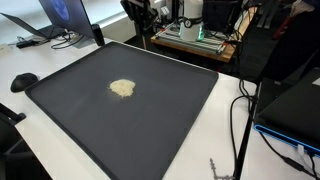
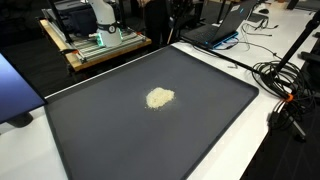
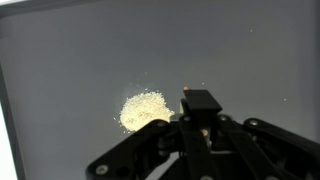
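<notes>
Laptop (image 1: 62, 14) and small black object (image 1: 24, 81) on the white table (image 1: 45, 145), tangled cables (image 2: 285, 85), wooden cart (image 2: 88, 55) of equipment behind.

Both exterior views look down from different corners onto the dark grey rectangular tray (image 1: 170, 115) (image 2: 110, 135); wrist view sits close above, behind the black pincer (image 3: 200, 108); all share the pale yellow crumb heap (image 1: 122, 88) (image 2: 159, 97) (image 3: 143, 108)
</notes>
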`<state>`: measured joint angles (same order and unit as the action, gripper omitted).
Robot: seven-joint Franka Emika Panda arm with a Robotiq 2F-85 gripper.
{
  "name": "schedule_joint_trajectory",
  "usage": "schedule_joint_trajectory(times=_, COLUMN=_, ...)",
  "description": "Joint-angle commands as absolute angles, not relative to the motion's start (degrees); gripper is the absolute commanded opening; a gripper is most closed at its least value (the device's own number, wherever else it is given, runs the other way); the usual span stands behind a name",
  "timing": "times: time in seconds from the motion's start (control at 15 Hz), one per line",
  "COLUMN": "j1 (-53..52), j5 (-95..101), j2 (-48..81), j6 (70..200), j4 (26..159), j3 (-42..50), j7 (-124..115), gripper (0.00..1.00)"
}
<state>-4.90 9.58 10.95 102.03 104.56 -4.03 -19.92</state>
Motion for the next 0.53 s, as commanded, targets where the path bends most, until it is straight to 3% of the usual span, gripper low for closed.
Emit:
schedule_joint_trajectory(times=0.0, j1=-5.0, j5=11.1, j2=16.5, j6=104.2, j4=100.2, j3=-1.4, j7=-24.8, gripper=0.03)
schedule_joint_trajectory(times=0.47, j1=-6.8, j5=15.9, j2=27.5, j6=104.0, j4=89.4, j3=2.7, j7=-30.4, gripper=0.03)
